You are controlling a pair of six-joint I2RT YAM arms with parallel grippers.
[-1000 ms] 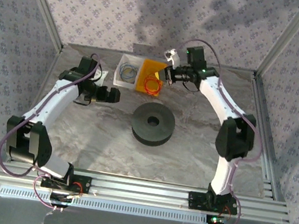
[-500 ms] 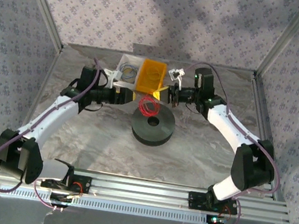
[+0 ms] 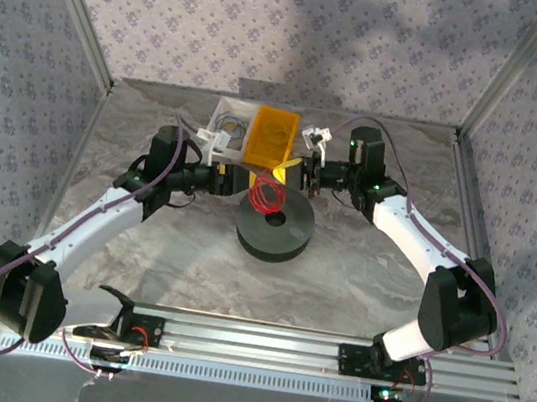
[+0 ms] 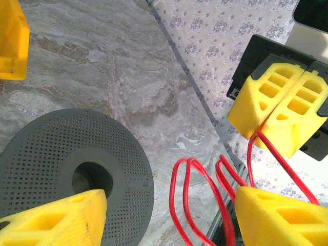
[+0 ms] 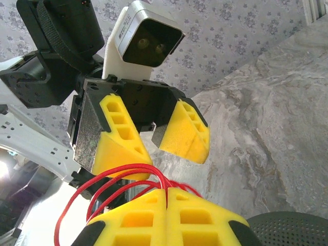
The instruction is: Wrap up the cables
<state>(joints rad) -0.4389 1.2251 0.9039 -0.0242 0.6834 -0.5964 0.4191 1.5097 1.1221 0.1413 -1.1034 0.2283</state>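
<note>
Marble table (image 4: 102, 56) | left pincer (image 5: 163, 154) agape, facing right pincer (image 4: 264, 128) | right clamps cables (image 4: 197, 195)

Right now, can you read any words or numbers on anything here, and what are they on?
None can be read. The grey spool has just small holes, the yellow bin and the red cable are plain, and the wallpaper carries a flower pattern, no letters.

Ylw bin (image 3: 272, 133) by wht tray (image 3: 224, 108)
</note>
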